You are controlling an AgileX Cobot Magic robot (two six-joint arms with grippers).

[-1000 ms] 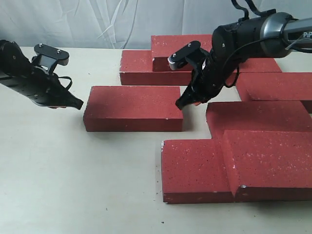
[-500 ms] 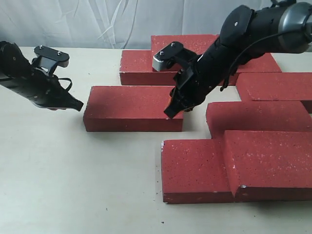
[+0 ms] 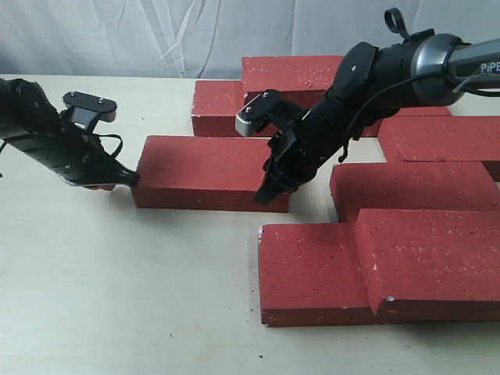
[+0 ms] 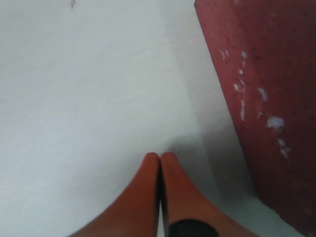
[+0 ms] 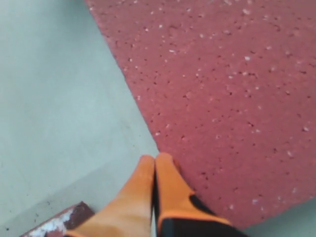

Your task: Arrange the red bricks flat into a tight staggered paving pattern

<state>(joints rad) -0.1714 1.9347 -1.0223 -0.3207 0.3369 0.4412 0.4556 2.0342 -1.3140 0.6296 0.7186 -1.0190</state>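
Note:
A loose red brick (image 3: 207, 172) lies flat near the table's middle, apart from the other red bricks. My left gripper (image 3: 129, 179) is shut and empty, its tip at the brick's left end; the left wrist view shows the closed fingertips (image 4: 159, 157) beside the brick's side (image 4: 261, 103). My right gripper (image 3: 263, 195) is shut and empty, its tip at the brick's front right corner. The right wrist view shows its gripper (image 5: 155, 158) at the corner of the brick's top (image 5: 222, 89). Several more bricks (image 3: 422, 258) lie to the right and behind.
Two bricks (image 3: 234, 105) sit at the back, one overlapping the other. Bricks at the right (image 3: 441, 137) form partly stacked rows. A white cloth backdrop (image 3: 117, 31) closes the far side. Bare tabletop (image 3: 117, 297) spreads across the front left.
My right gripper has swung left to the loose brick's front right corner. My left gripper has dropped lower and right, up to the brick's left end.

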